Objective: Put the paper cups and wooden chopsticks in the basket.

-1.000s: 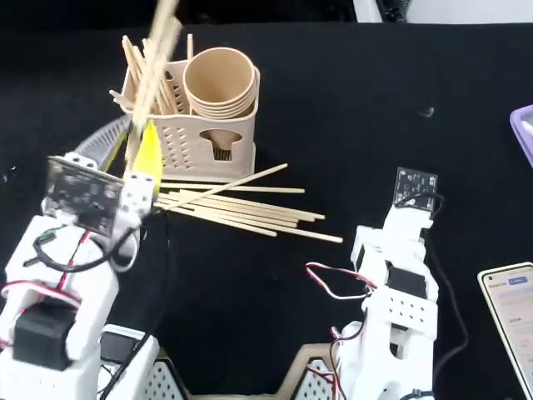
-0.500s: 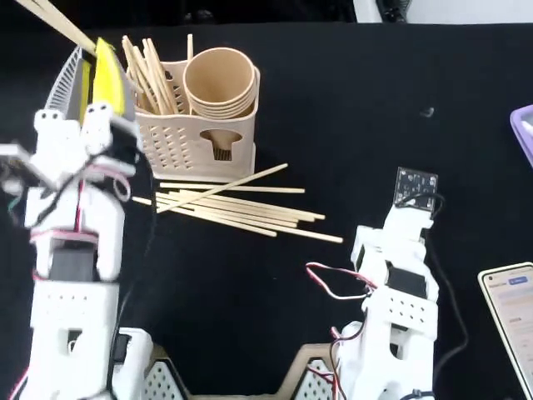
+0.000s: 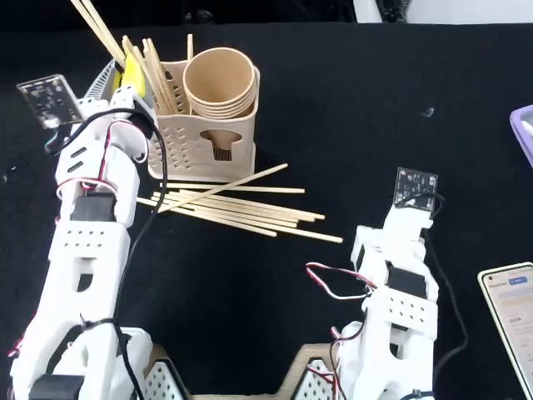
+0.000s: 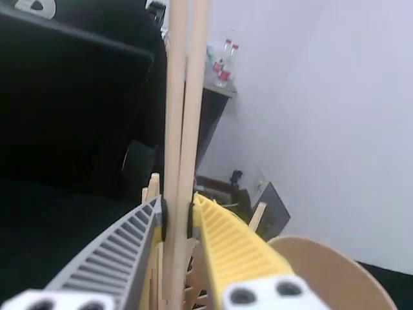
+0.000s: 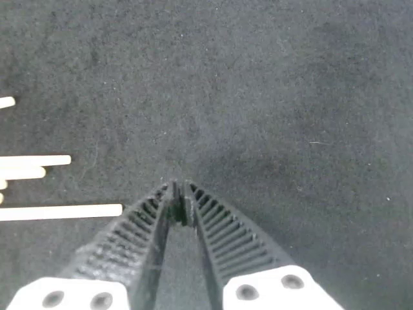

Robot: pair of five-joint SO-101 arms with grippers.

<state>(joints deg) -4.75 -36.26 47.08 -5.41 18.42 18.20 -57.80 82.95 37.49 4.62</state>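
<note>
My left gripper [image 3: 122, 77] [image 4: 177, 216] is shut on two wooden chopsticks [image 3: 98, 32] [image 4: 182, 103], held upright and tilted just left of the beige basket [image 3: 193, 133]. The basket holds stacked paper cups [image 3: 219, 81] [image 4: 329, 274] in its right compartment and several chopsticks [image 3: 154, 71] standing in its left one. A loose pile of chopsticks [image 3: 241, 208] [image 5: 39, 187] lies on the black table in front of the basket. My right gripper [image 5: 179, 200] is shut on nothing, low over bare cloth right of the pile's ends; its arm [image 3: 400, 275] stands at the lower right.
A phone [image 3: 512, 312] lies at the right edge, and a purple object [image 3: 525, 129] sits above it. A small dark bit [image 3: 426, 112] lies on the black tabletop [image 3: 358, 100] at the upper right.
The left arm has swung down and away from in front of the basket to its left side, carrying the two chopsticks. The right arm has not moved.
</note>
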